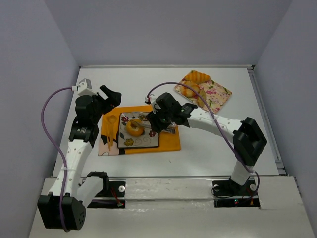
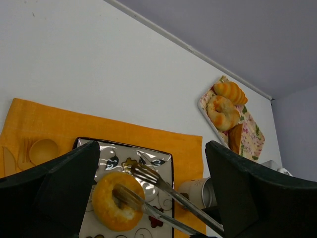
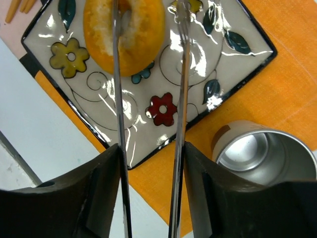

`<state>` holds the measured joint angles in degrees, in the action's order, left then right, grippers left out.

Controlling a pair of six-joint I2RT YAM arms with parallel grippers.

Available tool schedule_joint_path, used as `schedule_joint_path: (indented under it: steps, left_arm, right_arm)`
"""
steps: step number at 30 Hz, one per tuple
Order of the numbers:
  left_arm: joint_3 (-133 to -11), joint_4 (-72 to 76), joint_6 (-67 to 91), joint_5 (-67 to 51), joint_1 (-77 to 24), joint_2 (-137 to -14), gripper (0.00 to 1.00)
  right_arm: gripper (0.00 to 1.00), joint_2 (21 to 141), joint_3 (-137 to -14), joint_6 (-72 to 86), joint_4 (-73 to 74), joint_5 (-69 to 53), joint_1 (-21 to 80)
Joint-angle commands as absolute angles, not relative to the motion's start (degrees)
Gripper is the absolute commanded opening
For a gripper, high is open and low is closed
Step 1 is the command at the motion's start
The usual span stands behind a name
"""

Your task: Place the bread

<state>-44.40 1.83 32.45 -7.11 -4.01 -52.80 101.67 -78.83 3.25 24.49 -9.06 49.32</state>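
A ring-shaped orange bread lies on a square flowered plate. It also shows in the left wrist view and the right wrist view. My right gripper is half open, with its fingers on metal tongs. The tongs are spread. One arm lies across the bread's hole, the other over the bare plate beside it. My left gripper is open and empty above the left part of the mat.
The plate sits on an orange mat with a wooden spoon and fork at its left. A metal cup stands by the plate's right side. A flowered tray with several breads is at the back right.
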Motion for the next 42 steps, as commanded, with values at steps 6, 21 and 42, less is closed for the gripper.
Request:
schedule_joint_path:
  steps: [6, 21, 42]
  left_arm:
    - [-45.4, 2.7, 32.6, -7.1, -4.0, -51.9, 0.99]
    - [-45.0, 2.6, 32.3, -6.5, -3.9, -51.9, 0.99]
    - [-45.4, 2.8, 32.1, -3.5, -3.9, -55.5, 0.99]
  right_arm:
    - [0.6, 94.3, -82.6, 7.6, 23.5, 5.0, 49.7]
    - [0.58, 78.4, -73.8, 16.3, 22.3, 22.4, 36.1]
    - [0.68, 87.1, -69.3, 18.5, 29.8, 22.8, 24.1]
